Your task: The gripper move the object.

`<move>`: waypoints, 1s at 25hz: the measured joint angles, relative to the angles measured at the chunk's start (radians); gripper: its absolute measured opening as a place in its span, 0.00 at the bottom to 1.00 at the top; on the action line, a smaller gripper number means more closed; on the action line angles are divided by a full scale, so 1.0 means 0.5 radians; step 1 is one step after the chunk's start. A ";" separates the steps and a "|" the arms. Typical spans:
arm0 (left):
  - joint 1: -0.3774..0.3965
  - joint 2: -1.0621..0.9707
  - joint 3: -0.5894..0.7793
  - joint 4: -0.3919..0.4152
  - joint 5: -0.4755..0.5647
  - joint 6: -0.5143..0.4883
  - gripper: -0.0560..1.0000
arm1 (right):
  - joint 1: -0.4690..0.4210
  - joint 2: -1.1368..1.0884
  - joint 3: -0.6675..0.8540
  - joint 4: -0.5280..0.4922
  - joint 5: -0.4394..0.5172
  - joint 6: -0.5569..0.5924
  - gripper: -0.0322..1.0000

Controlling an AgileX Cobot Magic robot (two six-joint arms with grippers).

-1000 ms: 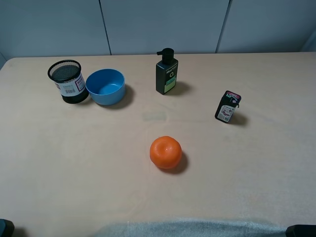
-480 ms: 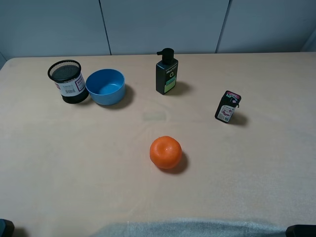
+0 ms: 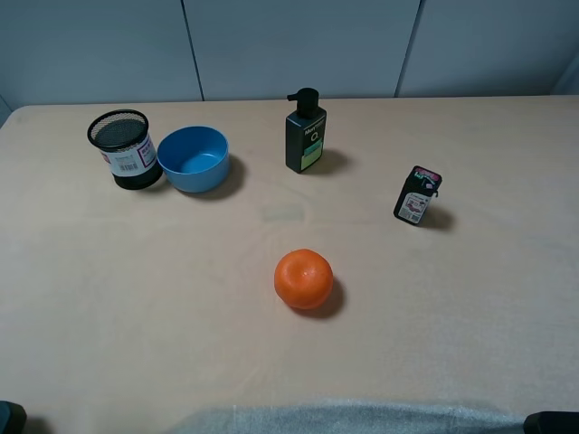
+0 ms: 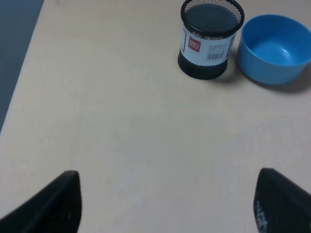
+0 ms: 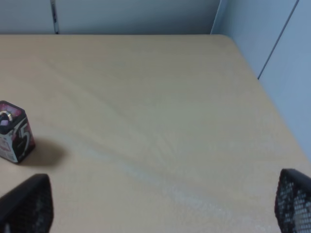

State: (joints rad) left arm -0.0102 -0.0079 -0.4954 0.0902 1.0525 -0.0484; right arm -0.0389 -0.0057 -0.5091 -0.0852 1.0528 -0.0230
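Left gripper (image 4: 165,201) parted wide, empty, well short of the object (image 3: 125,149); right gripper (image 5: 165,206) likewise spread and empty. The object, an upright wire-mesh pen cup, stands near the desk's far left corner, just beside a blue bowl (image 3: 194,158). Probably light and stiff, with thin walls; its open rim or labelled midsection offers purchase, away from the bowl.

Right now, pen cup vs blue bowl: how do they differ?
The pen cup is black wire mesh with a white printed label and a solid base; the bowl is plain solid blue. The cup is taller and narrower, the bowl lower and wider. The cup stands to the bowl's left in the high view, close beside it; contact is unclear. Both are upright, open-topped and look empty.
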 joint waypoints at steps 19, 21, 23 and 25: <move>0.000 0.000 0.000 0.000 0.000 0.004 0.80 | 0.000 0.000 0.000 0.000 0.000 0.000 0.70; 0.000 0.000 0.000 0.000 0.000 0.004 0.80 | 0.000 0.000 0.000 0.000 0.000 0.000 0.70; 0.000 0.000 0.000 0.000 0.000 0.004 0.80 | 0.000 0.000 0.000 0.000 0.000 0.000 0.70; 0.000 0.000 0.000 0.000 0.000 0.004 0.80 | 0.000 0.000 0.000 0.000 0.000 0.000 0.70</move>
State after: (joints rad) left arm -0.0102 -0.0079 -0.4954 0.0902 1.0525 -0.0465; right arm -0.0389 -0.0057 -0.5091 -0.0852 1.0528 -0.0230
